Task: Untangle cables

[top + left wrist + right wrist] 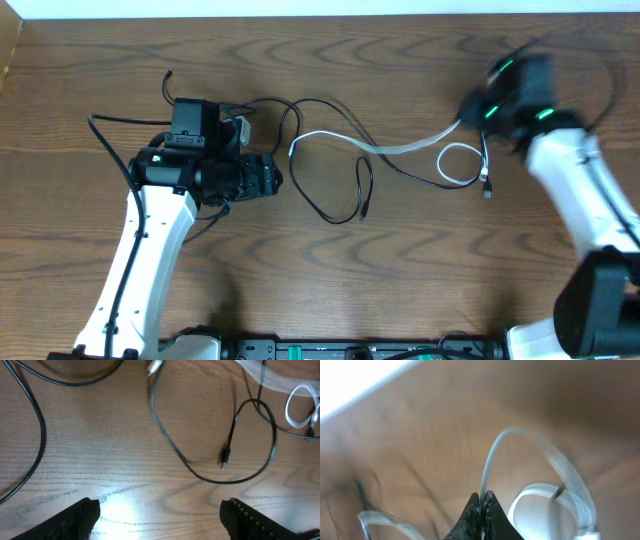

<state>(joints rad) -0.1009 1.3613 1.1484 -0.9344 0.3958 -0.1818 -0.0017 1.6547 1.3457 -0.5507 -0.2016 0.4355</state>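
mostly dark wood-grain table (420, 280), white strip (300, 8) at twelve o'clock; right gripper (482, 504) pinches the white cable (489, 462), left gripper (160, 515) spread wide, empty.

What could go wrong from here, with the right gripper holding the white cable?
1. The right gripper is shut on the white cable, which crosses a black cable; a pull could drag both and tighten the tangle.
2. The left gripper is open and holds nothing, so the black loop near it could slide along.

Left hand (160, 508) gapes wide; right hand (482, 496) pinches the white cable (488, 462).
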